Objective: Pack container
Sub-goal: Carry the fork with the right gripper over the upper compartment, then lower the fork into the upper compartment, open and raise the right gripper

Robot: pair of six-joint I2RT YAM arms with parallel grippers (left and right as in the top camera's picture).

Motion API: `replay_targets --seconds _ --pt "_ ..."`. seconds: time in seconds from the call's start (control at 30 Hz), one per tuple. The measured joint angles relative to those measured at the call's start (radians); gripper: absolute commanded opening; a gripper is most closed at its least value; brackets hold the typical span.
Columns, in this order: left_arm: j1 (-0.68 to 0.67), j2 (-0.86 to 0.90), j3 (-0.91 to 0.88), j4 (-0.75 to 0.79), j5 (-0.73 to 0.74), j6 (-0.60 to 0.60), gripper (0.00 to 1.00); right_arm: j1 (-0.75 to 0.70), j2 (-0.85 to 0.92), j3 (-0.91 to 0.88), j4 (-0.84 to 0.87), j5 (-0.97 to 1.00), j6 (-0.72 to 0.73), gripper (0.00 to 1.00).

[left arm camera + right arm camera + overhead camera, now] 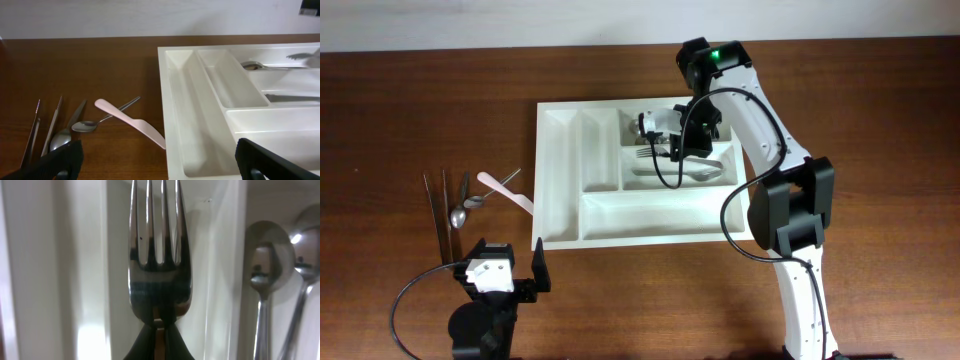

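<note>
The container, a white cutlery tray [650, 215], lies in the middle of the table. My right gripper [682, 140] is over its upper right compartments, shut on a metal fork [648, 154]. In the right wrist view the fork [159, 280] sticks out of the shut jaws [159, 340], tines forward, over a white compartment [90, 280]. Two spoons [265, 270] lie in the compartment beside it and also show in the overhead view [685, 173]. My left gripper [505, 278] is open and empty near the tray's front left corner [200, 120].
Loose cutlery lies on the wood left of the tray: two thin metal sticks [435, 215], two spoons [465, 208] and a pale pink knife [508, 190]. The pink knife [130, 122] almost touches the tray's left wall. A black cable hangs over the tray's right side.
</note>
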Motion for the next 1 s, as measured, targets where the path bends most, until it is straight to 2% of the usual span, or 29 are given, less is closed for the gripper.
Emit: replay_targets --seconds 0.07,0.17,0.2,0.23,0.47,0.57,0.7,1.0 --pt "0.000 0.000 0.000 0.000 0.000 0.000 0.99 0.000 0.000 -0.023 0.023 -0.001 -0.008 0.04" --pt "0.000 0.000 0.000 0.000 0.000 0.000 0.99 0.000 0.000 -0.046 0.053 -0.002 -0.009 0.60" --pt "0.000 0.000 0.000 0.000 0.000 0.000 0.99 0.000 0.000 -0.049 0.054 -0.002 -0.013 0.70" --pt "0.000 0.000 0.000 0.000 0.000 0.000 0.99 0.000 0.000 -0.050 0.055 -0.002 -0.013 0.75" --pt "0.000 0.000 0.000 0.000 0.000 0.000 0.99 0.000 0.000 -0.051 0.062 -0.002 0.049 0.83" --pt "0.000 0.000 0.000 0.000 0.000 0.000 0.99 0.000 0.000 -0.045 0.059 -0.001 0.130 0.93" --pt "0.000 0.000 0.000 0.000 0.000 0.000 0.99 -0.005 0.002 0.041 0.032 0.031 0.332 1.00" --pt "0.000 0.000 0.000 0.000 0.000 0.000 0.99 -0.121 0.002 0.342 -0.077 0.182 0.882 0.99"
